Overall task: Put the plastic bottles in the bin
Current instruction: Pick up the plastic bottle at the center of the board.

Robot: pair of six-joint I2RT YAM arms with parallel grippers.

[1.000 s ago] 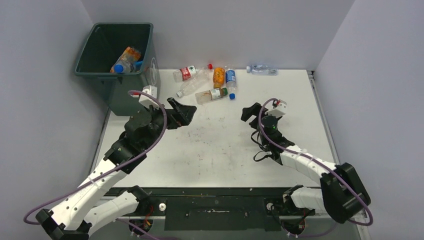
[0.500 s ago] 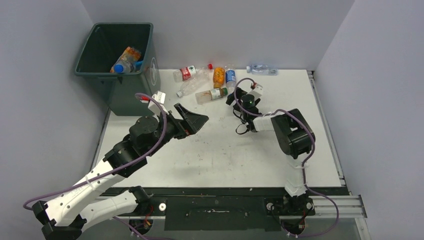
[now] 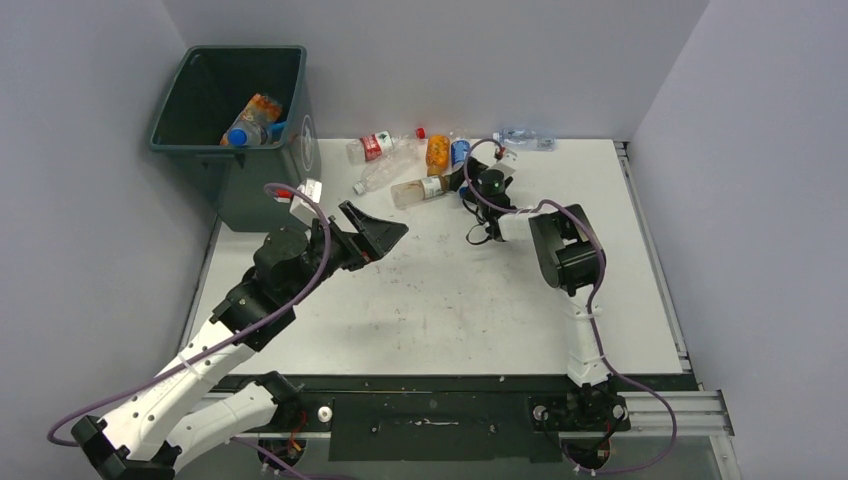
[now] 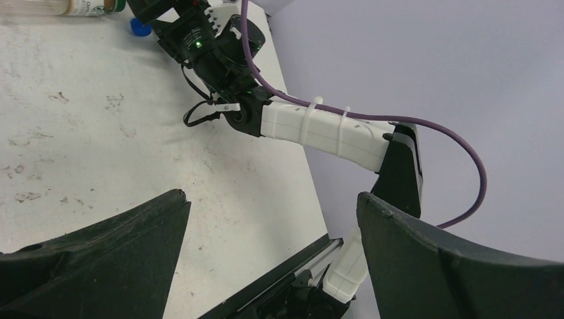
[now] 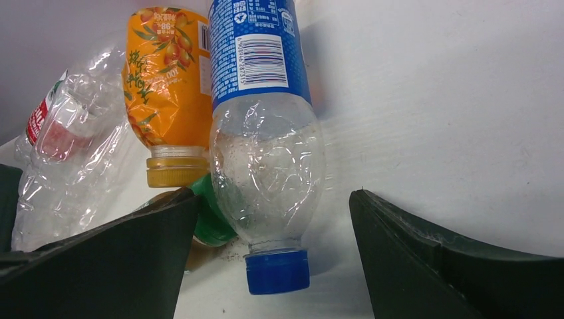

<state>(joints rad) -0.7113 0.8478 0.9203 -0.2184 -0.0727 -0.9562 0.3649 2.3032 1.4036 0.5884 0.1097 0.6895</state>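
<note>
Blue-capped clear bottle [image 5: 265, 159] lies between the spread fingers of the right gripper [image 5: 271, 206], not clamped.
The loose bottles [image 3: 437, 153] lie top centre of the overhead view, beside the bin [image 3: 228, 148] at upper left, which holds a few. The left gripper [image 3: 385, 235] is wide apart and empty, centre-left.

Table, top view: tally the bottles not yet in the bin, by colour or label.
Red-label clear bottle: 1
Orange bottle: 1
Blue-label bottle: 1
Green-capped bottle: 1
Crushed clear bottle: 1
Clear bottle at the far edge: 1
Total: 6
</note>
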